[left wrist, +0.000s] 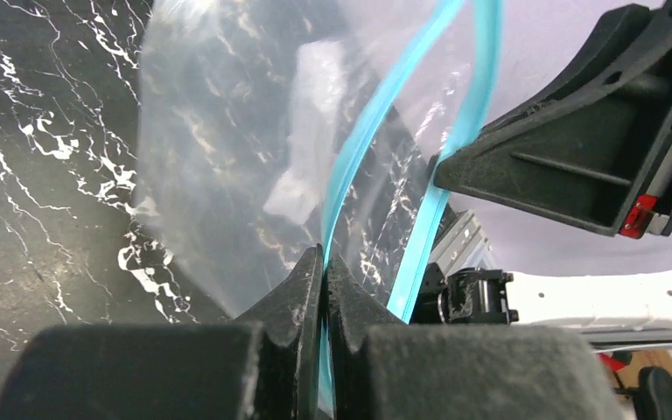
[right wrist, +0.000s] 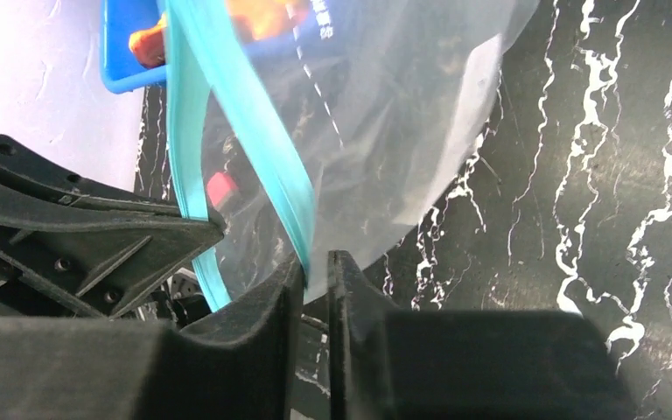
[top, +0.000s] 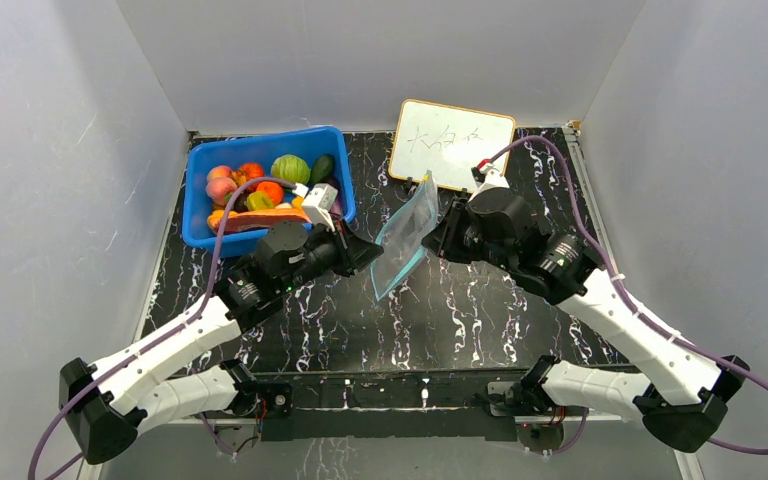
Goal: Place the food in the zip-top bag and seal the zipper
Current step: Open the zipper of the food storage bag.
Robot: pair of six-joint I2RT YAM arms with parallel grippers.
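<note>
Top external view: the blue bin (top: 196,205) sits at the far left of the marbled black table (top: 480,310), and all the food (top: 260,185) lies piled inside it. Just right of the bin, the zip-top bag (top: 407,235) is held up off the table on edge, between the two arms. The left gripper (top: 365,250) meets the bag on the side nearer the bin, and the right gripper (top: 440,235) meets it on the side away from the bin. A whiteboard (top: 452,145) lies farther right of the bin, beyond the bag.

Left wrist view: the left gripper (left wrist: 324,258) is clamped tight on one teal lip of the zipper (left wrist: 363,149). The second lip runs apart from the first and passes beside a black finger (left wrist: 569,166) of the right gripper. The clear bag (left wrist: 227,131) spreads out above the table.

Right wrist view: the right gripper (right wrist: 315,262) has its jaws almost together, with a narrow slit left between them. The bag's (right wrist: 402,105) mouth edge and the zipper (right wrist: 254,114) run down into that slit; whether they pinch it cannot be told. The bin's corner (right wrist: 127,52) shows at the upper left, behind the bag.
</note>
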